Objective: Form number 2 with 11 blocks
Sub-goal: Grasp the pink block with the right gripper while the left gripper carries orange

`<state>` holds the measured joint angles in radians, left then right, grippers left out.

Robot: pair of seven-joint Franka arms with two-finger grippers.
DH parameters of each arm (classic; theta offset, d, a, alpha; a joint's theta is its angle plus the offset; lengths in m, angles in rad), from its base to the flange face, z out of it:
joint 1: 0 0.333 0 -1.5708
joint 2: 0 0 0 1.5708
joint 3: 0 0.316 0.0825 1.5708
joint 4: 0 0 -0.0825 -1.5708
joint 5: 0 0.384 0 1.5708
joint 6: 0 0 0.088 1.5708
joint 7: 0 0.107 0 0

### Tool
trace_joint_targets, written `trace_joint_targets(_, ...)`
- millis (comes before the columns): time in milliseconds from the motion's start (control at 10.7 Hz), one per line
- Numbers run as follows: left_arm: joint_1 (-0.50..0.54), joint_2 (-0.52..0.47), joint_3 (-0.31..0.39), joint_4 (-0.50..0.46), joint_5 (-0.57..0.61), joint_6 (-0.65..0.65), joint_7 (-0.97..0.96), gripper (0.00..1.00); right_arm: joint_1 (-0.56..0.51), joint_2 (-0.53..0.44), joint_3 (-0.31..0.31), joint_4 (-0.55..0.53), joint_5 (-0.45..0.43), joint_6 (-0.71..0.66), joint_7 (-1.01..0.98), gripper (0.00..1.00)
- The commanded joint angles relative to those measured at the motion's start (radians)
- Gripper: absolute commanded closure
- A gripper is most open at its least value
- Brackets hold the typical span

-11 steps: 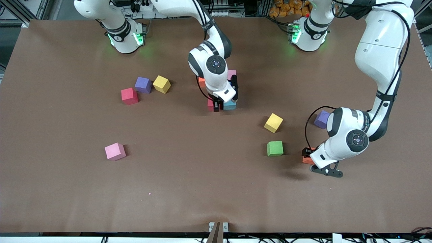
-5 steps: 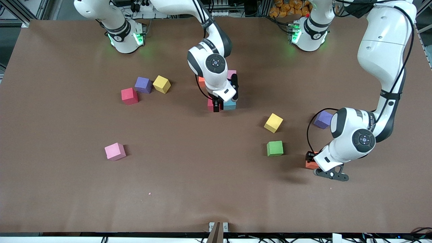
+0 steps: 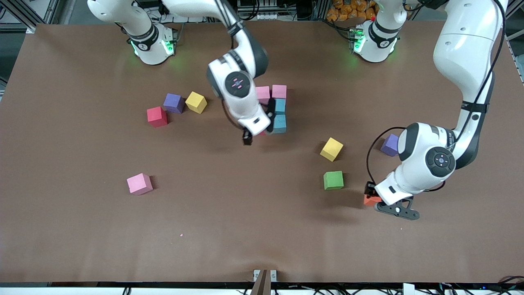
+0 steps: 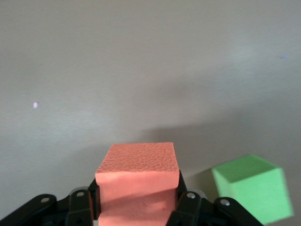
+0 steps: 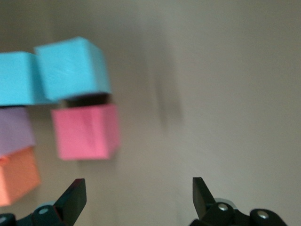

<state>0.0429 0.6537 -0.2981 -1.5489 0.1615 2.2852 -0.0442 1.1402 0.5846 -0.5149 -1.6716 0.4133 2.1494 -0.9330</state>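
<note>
Two things just changed: the right gripper (image 3: 258, 133) let go of the red block (image 5: 85, 132) beside the light blue blocks (image 3: 279, 123) and pulled away, jaws spread wide and empty. So the growing 2 gains a piece, I'd say. Meanwhile the left gripper (image 3: 370, 196) has pinched its jaws on the orange block (image 4: 138, 181), green block (image 3: 333, 180) just beside it.

Even overhead light is falling on the brown table (image 3: 82, 229), and soft shadows are lying beside each block and under both arms. Green lamps are glowing on the two arm bases and tinting the table there. The right wrist view is smearing with motion blur, softening the pink block (image 5: 85, 132). The green block (image 4: 251, 187) is blurring at the left wrist view's edge.
</note>
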Motion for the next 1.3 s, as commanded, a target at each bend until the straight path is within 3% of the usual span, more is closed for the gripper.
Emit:
trace_joint_targets(0, -0.009, -0.019, -0.047, 0.025, -0.022, -0.052, -0.122, 0.46, -0.126, -0.009, -0.031, 0.027, -0.001, -0.011, 0.009, 0.0)
trace_joint_targets(280, -0.098, -0.019, -0.053, 0.032, -0.027, -0.058, -0.367, 0.47, -0.323, 0.004, -0.033, 0.03, -0.005, -0.002, 0.115, 0.0)
trace_joint_targets(559, -0.221, -0.011, -0.062, 0.042, -0.033, -0.058, -0.784, 0.49, -0.443, 0.056, -0.033, 0.03, -0.014, 0.084, 0.23, 0.0)
trace_joint_targets(839, -0.339, -0.008, -0.062, 0.067, -0.048, -0.058, -1.153, 0.49, -0.476, 0.109, -0.03, 0.03, -0.01, 0.122, 0.466, 0.0)
trace_joint_targets(1211, -0.484, 0.011, -0.061, 0.107, -0.046, -0.05, -1.647, 0.53, -0.529, 0.107, -0.028, 0.015, -0.01, 0.11, 0.397, 0.0)
